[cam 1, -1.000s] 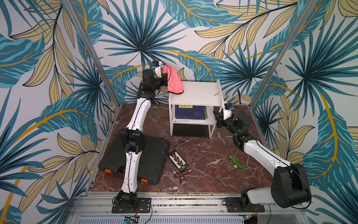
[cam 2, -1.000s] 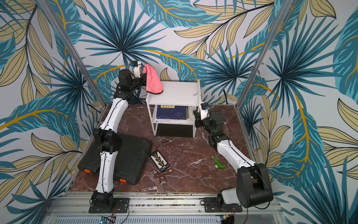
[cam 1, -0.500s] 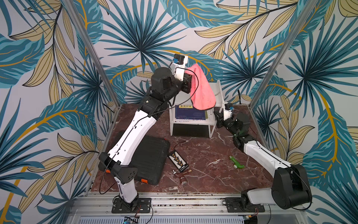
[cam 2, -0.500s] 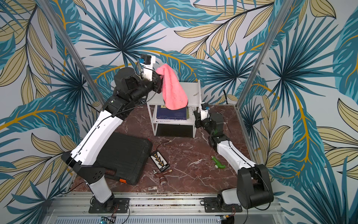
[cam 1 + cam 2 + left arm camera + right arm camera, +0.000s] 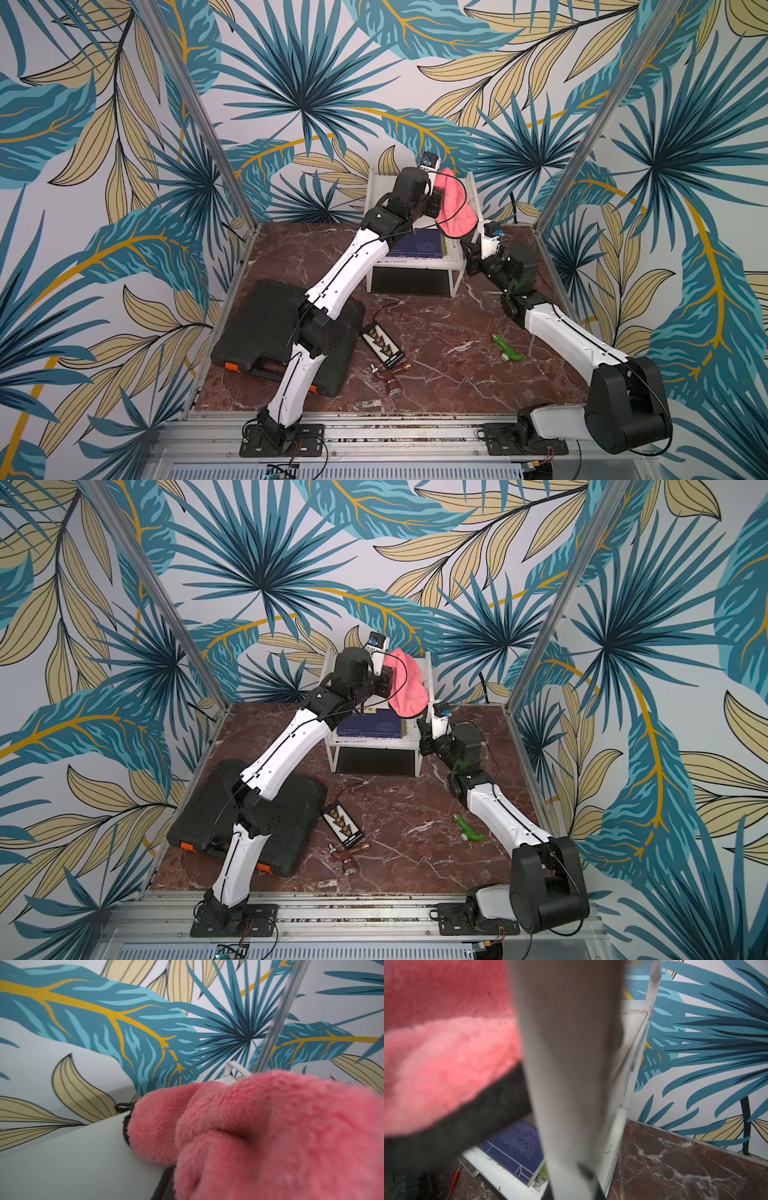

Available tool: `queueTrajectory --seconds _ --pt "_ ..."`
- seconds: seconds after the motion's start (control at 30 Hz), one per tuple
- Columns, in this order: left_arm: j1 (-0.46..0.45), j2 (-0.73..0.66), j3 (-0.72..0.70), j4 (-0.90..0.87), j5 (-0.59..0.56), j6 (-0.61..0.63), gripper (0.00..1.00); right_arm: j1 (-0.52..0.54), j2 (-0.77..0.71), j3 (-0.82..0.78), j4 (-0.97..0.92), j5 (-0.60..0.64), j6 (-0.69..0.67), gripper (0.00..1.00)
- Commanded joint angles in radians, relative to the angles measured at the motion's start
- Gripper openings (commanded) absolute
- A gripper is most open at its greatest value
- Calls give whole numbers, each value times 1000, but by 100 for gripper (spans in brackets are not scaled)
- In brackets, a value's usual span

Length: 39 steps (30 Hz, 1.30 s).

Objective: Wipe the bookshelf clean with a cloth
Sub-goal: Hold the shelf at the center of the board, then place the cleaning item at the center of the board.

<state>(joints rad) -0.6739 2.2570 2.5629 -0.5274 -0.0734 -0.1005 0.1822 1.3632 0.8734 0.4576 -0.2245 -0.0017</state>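
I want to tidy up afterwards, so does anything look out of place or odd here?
Yes: loose clutter lies on the marble tabletop before the bookshelf: a black connector board with wires, small brown fittings beside it, and a green plastic toy near the right arm. Nothing looks spilled.

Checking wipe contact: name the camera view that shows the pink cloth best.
A top view: the whole cloth hangs from the left gripper over the bookshelf. The left wrist view shows only close fluffy folds; the right wrist view, a blurred edge.
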Motion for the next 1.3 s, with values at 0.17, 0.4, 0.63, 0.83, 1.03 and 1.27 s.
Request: queueTrajectory --seconds 0.17,0.4,0.63,0.83,1.03,1.27 --pt "-36 -411 -515 245 216 32 0 -7 -57 -13 -64 21 189 27" --pt "-42 -877 -1115 455 425 -40 0 -8 -149 -14 -88 -35 239 45" --pt "-134 -1019 -1402 438 429 -108 0 -9 -300 -72 -102 45 314 67" --pt "-276 -850 -1370 414 288 -110 0 -10 -452 -169 -134 297 327 95" --pt "-395 -570 -1078 174 150 -37 0 -10 -504 -216 -204 470 322 100" --pt "-400 -458 -1053 -60 -176 -106 7 -10 -498 -241 -206 471 313 99"
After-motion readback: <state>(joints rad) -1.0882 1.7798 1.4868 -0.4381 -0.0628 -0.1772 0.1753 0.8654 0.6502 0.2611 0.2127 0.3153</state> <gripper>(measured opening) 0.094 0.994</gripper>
